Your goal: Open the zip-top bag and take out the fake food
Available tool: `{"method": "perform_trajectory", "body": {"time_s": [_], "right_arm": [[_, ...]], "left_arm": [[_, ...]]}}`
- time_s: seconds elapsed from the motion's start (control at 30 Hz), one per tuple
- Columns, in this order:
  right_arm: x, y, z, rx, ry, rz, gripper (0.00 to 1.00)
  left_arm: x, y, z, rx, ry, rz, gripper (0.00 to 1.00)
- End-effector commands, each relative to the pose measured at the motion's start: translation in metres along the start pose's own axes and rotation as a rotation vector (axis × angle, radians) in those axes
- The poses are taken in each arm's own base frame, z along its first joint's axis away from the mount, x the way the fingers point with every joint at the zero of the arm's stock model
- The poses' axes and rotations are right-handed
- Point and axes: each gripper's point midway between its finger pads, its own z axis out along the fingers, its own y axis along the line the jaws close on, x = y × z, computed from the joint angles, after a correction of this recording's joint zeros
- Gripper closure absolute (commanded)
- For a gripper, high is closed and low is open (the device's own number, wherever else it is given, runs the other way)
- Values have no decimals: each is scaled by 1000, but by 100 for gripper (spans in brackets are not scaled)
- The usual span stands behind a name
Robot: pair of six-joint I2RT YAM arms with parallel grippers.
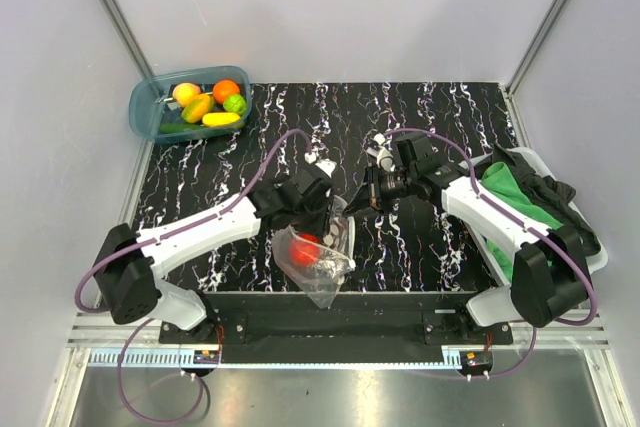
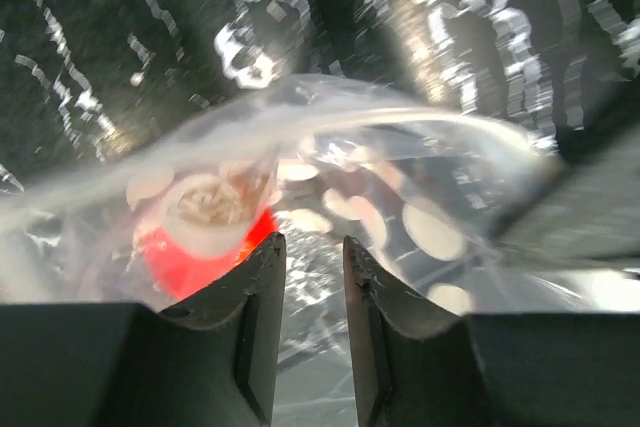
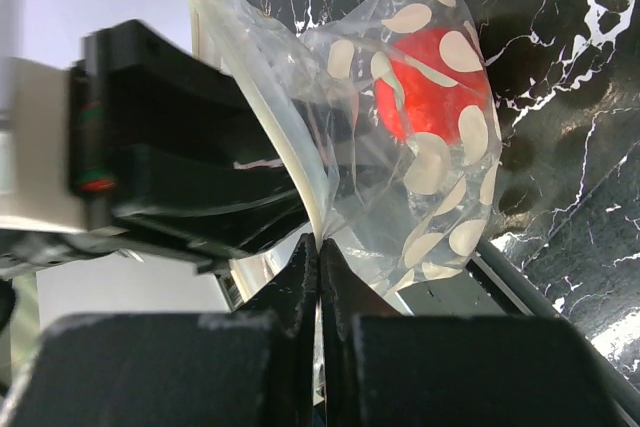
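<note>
Pinching one lip of the zip-top bag (image 3: 440, 197), with the right fingers (image 3: 295, 297) shut tight on one edge and the left fingers (image 2: 255, 297) parted and empty beside the film, apparently to spread the mouth and free the red fake food (image 3: 430, 87) just beyond the fingertips.

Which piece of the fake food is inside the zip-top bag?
The red piece, alone inside the zip-top bag near the arms. The orange, green and yellow pieces lie in the blue tub at the far left corner.
</note>
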Motion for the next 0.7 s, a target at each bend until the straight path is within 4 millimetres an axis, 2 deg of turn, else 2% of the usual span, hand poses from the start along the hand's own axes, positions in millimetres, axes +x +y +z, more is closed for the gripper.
{"method": "perform_trajectory", "body": {"time_s": [0.0,0.13,0.2,0.43,0.53,0.67], "right_arm": [[-8,17,-4,-24,-41,-61,100],[-7,15,-2,-26,-37,-60,100],[-6,13,-1,-25,-32,-56,100],[-5,9,1,-22,-26,-53,100],[-3,6,2,-17,-25,-48,100],[-2,3,3,-14,-24,-41,100]], "left_arm": [[10,17,1,-73,25,66,65],[19,32,10,-140,38,89,58],[23,37,15,-164,46,97,50],[36,62,24,-266,52,108,32],[41,76,29,-314,49,141,27],[43,81,46,-329,57,190,26]]}}
